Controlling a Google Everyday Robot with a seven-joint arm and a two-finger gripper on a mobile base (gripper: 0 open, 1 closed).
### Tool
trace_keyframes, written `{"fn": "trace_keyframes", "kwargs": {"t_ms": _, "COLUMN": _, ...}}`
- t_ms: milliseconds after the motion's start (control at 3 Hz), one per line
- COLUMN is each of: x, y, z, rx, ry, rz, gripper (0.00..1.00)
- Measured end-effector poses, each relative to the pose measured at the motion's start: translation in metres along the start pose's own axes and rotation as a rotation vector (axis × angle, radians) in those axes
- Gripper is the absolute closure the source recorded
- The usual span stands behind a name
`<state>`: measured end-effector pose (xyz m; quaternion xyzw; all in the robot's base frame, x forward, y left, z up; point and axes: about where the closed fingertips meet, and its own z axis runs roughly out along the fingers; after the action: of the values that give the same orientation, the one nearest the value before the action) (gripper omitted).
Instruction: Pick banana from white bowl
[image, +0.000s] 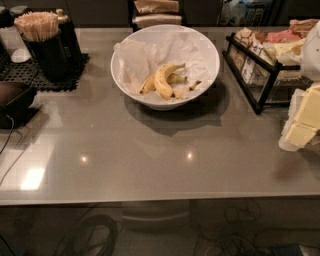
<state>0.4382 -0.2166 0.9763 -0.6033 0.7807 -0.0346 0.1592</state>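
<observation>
The white bowl (202, 47) stands at the back middle of the grey table, lined with crumpled white paper. The banana (161, 81), thick, curved and speckled, lies in the bowl's middle with its stem end toward the back right. A slimmer yellow banana (147, 85) lies partly under it, showing on both sides. My gripper (301, 121), cream and white, is at the right edge of the view, well above the table and well to the right of the bowl, apart from it.
A black wire rack (256, 75) with packets stands between the bowl and the gripper. A black holder of wooden stirrers (39, 42) stands on a black mat at the back left. A dark object (14, 97) with a cable sits at the left edge.
</observation>
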Motion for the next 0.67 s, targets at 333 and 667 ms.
{"fn": "trace_keyframes", "kwargs": {"t_ms": 333, "x": 0.0, "y": 0.0, "z": 0.0, "rx": 0.0, "ry": 0.0, "rz": 0.0, "gripper": 0.0}}
{"fn": "trace_keyframes", "kwargs": {"t_ms": 667, "x": -0.0066, "y": -0.0016, "z": -0.0039, "rx": 0.005, "ry": -0.021, "rz": 0.02, "gripper": 0.0}}
